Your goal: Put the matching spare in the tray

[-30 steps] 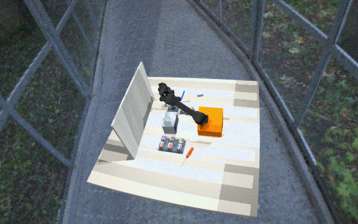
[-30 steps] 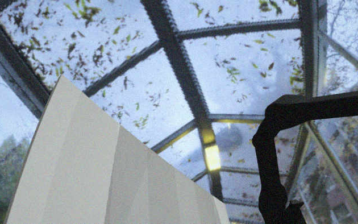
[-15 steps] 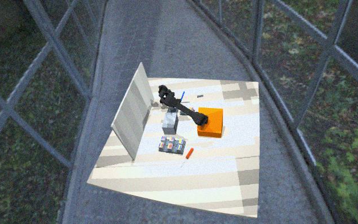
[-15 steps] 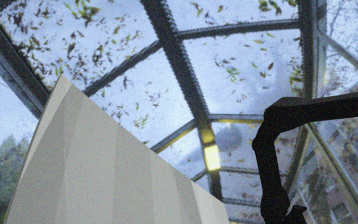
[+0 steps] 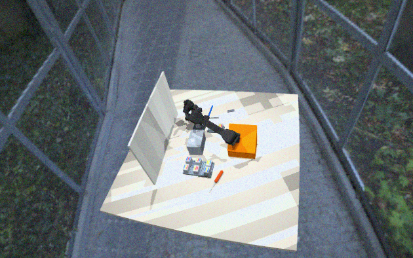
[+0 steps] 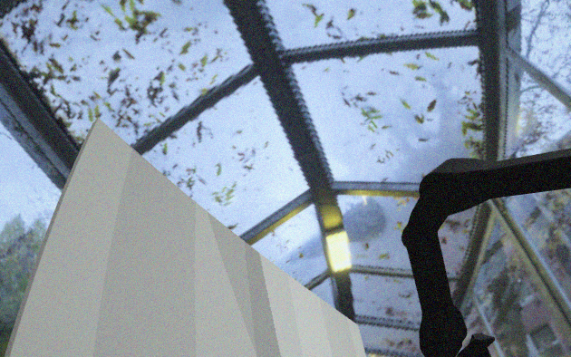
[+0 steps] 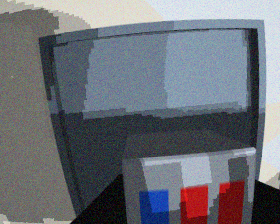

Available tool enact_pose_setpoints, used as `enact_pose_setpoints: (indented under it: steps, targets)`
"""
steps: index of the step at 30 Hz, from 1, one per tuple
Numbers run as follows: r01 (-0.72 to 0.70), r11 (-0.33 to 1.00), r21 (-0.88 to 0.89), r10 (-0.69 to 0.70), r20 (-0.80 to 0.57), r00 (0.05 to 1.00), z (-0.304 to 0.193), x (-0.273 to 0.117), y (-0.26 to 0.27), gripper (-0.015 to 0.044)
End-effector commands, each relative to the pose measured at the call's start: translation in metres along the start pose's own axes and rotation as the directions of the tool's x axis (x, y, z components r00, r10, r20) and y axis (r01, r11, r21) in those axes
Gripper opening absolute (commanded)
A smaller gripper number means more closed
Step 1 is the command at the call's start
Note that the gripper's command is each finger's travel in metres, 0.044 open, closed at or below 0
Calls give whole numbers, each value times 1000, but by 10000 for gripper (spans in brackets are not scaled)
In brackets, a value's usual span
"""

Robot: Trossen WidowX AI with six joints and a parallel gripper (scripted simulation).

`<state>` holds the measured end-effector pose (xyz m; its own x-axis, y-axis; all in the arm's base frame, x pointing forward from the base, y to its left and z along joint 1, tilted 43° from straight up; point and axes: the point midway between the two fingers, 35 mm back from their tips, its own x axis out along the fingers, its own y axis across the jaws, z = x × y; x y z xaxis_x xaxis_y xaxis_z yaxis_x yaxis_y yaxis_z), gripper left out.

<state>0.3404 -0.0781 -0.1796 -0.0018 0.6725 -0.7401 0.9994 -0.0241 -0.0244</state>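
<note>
A grey block (image 7: 190,172) with one blue and two red stripes is held by my gripper (image 7: 172,180), which is shut on it in the wrist view. The tray (image 7: 216,25), grey with a raised rim, lies below and beyond the block. The block overlaps its near part; I cannot tell whether it touches the tray floor. In the top view the arm hides the fingertips but not most of the tray. Several striped spares stand in a grey rack (image 5: 192,173). Another striped block (image 5: 221,126) shows partly behind the arm. I cannot make out which is the mounted unit or its back code.
The tray stands between the arm and the rack. An orange box (image 5: 247,141) is under the arm's right end. A pale upright panel (image 5: 151,131) (image 6: 172,281) stands at the left. A screwdriver (image 5: 219,177) and a blue rod (image 5: 210,111) lie on the table.
</note>
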Motion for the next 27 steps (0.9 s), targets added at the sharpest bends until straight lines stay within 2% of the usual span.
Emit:
enact_pose_setpoints:
  steps: [1, 15, 17, 22, 27]
  targets:
    - [-1, 1000, 0, 1, 0, 1000, 0, -1, 0, 79]
    - [-1, 1000, 0, 1, 0, 1000, 0, -1, 0, 440]
    - [-2, 1000, 1, 2, 1, 1000, 1, -12, 2, 440]
    - [-4, 1000, 4, 4, 1, 1000, 2, -96, 1, 440]
    - [-4, 1000, 5, 4, 0, 1000, 1, -108, -1, 440]
